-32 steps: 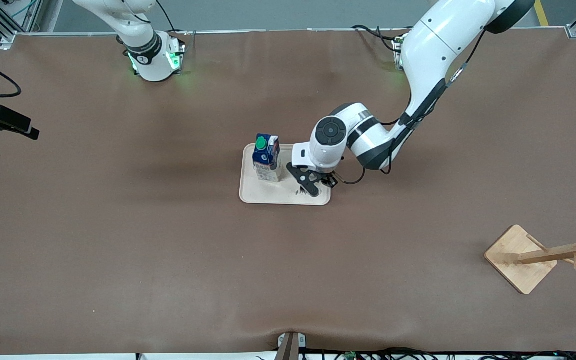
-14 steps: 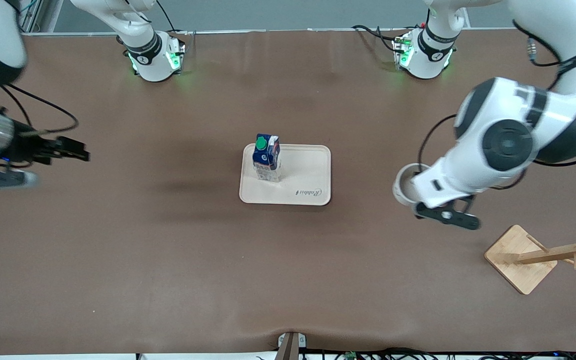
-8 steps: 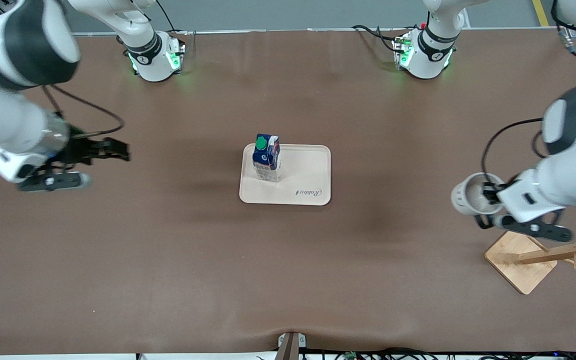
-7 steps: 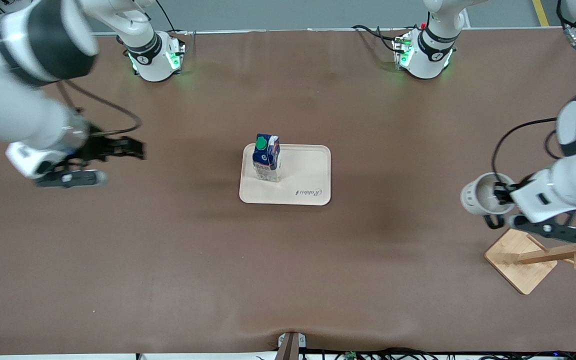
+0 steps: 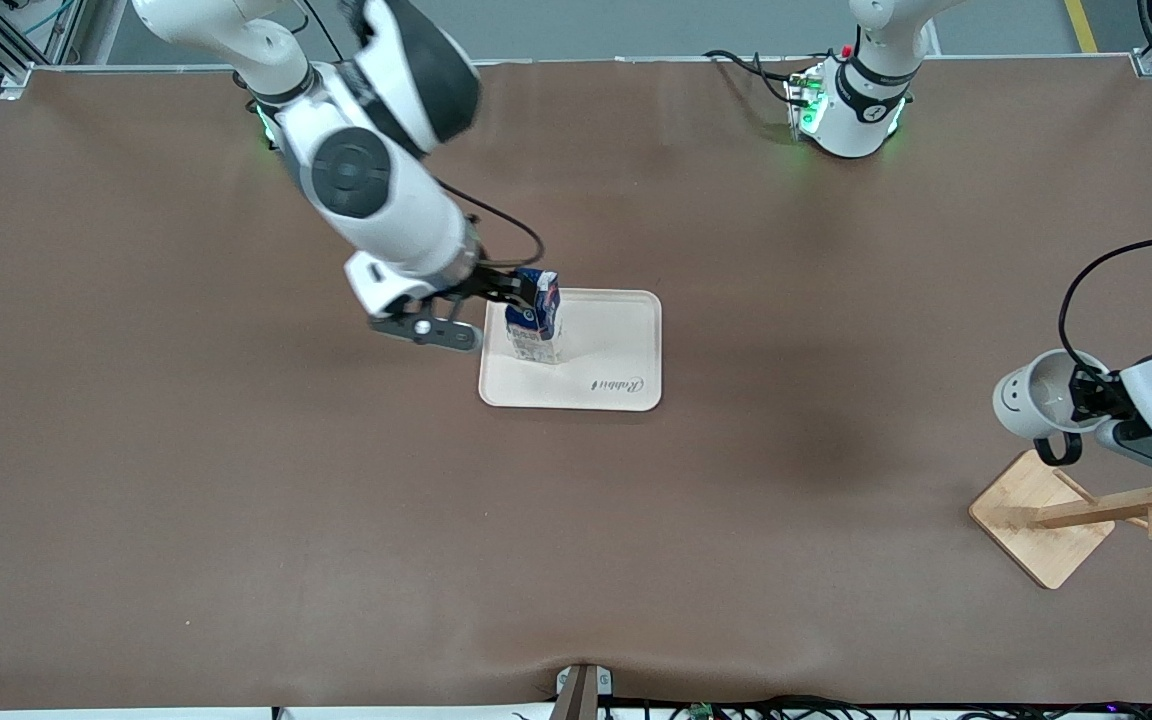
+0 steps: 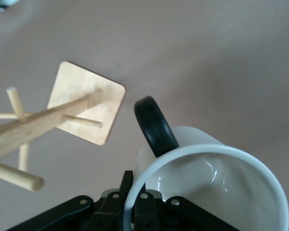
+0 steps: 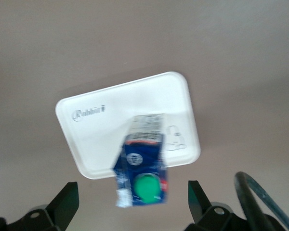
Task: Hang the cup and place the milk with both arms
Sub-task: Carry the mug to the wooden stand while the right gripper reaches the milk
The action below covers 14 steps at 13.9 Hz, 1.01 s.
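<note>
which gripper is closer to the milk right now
Right. The right gripper hangs open right at the milk on the tray; the left gripper is off by the rack, shut on the cup.

Near the table's middle: tray (image 5: 616,340), with milk (image 5: 534,318) upright on its corner toward the right arm's end. Right gripper (image 5: 508,290) up over that tray edge, fingers spread wide, milk top just ahead of and between them, nothing gripped.

At the left arm's end: left gripper (image 5: 1088,397) in the air, clamped on the rim of cup (image 5: 1034,402), cup upright. Under and just beside that claw, nearer the front camera: wooden rack (image 5: 1076,512) on the table, handle of cup hanging toward its base, apart from the pegs.
</note>
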Tool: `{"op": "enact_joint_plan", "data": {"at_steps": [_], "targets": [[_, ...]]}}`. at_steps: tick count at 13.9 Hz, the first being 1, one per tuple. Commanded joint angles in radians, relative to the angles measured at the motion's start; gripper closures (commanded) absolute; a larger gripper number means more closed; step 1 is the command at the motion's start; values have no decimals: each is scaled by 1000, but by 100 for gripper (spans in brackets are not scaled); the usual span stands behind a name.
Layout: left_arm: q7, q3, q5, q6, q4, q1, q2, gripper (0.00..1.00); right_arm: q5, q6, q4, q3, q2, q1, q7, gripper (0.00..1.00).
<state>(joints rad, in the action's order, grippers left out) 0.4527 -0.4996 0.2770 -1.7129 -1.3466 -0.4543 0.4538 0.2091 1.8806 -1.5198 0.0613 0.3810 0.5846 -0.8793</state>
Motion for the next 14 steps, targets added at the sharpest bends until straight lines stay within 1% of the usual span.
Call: {"op": "enact_joint_plan", "data": {"at_steps": [1,3,5,10,12,13,14], "targets": [[87,-2,10,-17,0,-21,-15,100,19,20,4,-15,41,41,-64,0],[199,-5,8,-34,0,-64,-15,100,16,14,-17,-14,45,44,-56,0],[273,-5,8,-34,0,-81,-15,100,13,11,-69,-14,42,44,-52,0],[374,-4,10,-51,20,-103,-12,100,6,23,-118,-15,45,98,-52,0],[394,-4,10,-69,21,-110,-12,100,-36,50,-141,-17,47,115,-53,0],[406,-4,10,-80,21,-121,-9,100,-48,75,-169,-15,45,115,-53,21],[411,-4,8,-88,21,-127,-7,100,-47,81,-166,-15,45,115,-58,81]]}}
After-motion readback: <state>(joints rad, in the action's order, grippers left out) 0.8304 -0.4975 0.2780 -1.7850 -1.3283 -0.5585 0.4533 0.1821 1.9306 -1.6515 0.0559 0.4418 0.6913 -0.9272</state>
